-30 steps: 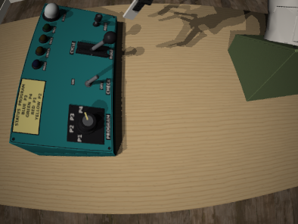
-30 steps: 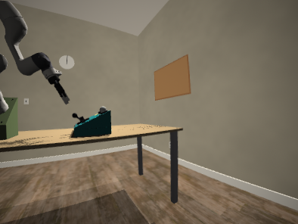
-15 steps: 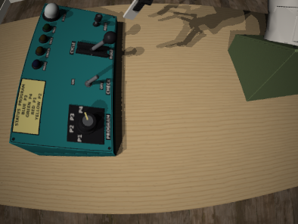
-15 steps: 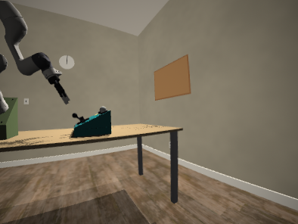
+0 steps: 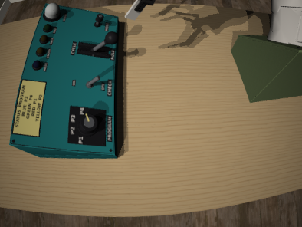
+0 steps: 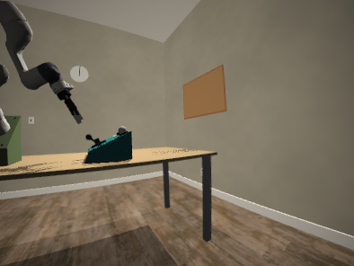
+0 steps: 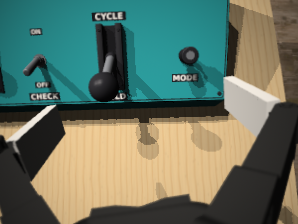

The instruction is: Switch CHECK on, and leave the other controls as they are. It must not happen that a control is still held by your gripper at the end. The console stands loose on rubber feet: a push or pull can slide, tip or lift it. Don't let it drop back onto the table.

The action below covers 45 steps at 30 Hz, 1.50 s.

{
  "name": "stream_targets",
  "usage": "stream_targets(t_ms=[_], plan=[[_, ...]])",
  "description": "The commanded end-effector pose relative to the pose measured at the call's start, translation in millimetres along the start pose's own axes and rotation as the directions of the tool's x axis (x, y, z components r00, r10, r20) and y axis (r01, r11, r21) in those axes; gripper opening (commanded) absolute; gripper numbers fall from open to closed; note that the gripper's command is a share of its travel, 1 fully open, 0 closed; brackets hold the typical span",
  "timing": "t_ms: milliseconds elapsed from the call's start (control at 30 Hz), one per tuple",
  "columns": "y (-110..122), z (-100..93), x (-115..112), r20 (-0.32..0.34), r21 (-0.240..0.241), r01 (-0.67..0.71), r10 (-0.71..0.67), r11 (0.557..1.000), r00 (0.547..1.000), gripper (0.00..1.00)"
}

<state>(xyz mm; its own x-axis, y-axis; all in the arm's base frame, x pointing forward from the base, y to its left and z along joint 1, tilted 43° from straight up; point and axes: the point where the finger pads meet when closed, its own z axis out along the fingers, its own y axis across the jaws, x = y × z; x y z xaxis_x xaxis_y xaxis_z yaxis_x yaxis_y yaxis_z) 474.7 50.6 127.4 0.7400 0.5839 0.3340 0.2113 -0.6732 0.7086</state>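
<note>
Teal console point(image 7: 150, 45) edge-cropped; claw point(image 7: 145, 117) open.

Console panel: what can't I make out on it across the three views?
- Wrist view: the frame's left edge cuts off everything left of the CHECK toggle; the CYCLE lever's knob covers part of its lower label.
- Top view: lamp captions by the four lamps are too blurred to read.
- Exterior view: the console is too small to show any switch position.
</note>
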Motion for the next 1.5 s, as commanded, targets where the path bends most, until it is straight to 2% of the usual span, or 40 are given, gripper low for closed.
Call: stream_targets(t_ms=[0,1133,1467], plan=[[-1.1,-0.5,-0.5,-0.001,0.003,0.009,-0.009,1.0,1.0,1.0],[-0.1,-0.4,0.1,0.0,0.0,0.0,0.0,1.0,1.0,1.0],[-0.3,-9.5,1.1,0.0,0.0,0.0,0.0,1.0,1.0,1.0]])
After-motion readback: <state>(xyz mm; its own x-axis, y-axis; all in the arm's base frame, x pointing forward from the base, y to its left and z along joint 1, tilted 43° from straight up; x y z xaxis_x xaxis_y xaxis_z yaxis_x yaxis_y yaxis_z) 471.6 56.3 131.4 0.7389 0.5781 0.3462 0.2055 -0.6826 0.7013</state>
